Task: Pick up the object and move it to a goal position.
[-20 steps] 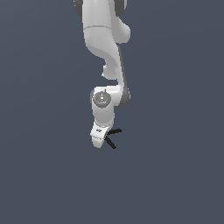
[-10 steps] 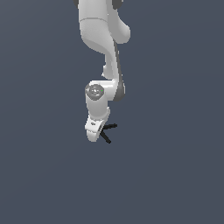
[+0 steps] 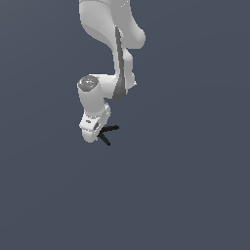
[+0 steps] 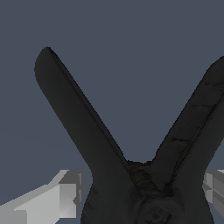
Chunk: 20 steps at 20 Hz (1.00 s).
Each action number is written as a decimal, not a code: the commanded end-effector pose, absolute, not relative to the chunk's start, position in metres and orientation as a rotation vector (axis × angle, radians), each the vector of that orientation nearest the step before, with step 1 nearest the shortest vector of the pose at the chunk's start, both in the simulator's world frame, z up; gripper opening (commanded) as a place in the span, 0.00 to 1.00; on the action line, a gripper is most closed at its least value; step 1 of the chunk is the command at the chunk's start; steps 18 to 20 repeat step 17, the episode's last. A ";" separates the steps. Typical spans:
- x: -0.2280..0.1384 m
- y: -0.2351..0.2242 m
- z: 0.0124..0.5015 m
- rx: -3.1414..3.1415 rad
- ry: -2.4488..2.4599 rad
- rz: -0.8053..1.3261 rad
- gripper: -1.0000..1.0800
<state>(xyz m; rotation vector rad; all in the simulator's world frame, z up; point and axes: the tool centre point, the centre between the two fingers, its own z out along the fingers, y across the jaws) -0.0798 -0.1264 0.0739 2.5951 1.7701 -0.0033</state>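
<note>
Sitting between the parted fingers [image 4: 65,197], the clamp [image 4: 131,170] splays its handles.

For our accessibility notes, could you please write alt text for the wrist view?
A black spring clamp fills the view, its two handles splaying into a V against plain dark grey. One pale gripper finger sits on each side of the clamp's body.

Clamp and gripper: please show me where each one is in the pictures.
clamp [image 4: 144,179]: wrist view, on the hinge where both handles meet.
gripper [image 3: 93,131]: exterior view, at its white tip beside the clamp.
</note>
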 end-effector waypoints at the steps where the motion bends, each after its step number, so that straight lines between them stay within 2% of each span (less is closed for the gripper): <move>1: -0.094 -0.143 0.084 2.594 1.770 -0.002 0.00; 10: -0.127 -0.182 0.109 2.595 1.771 -0.001 0.00; 20: -0.133 -0.191 0.114 2.595 1.771 0.000 0.00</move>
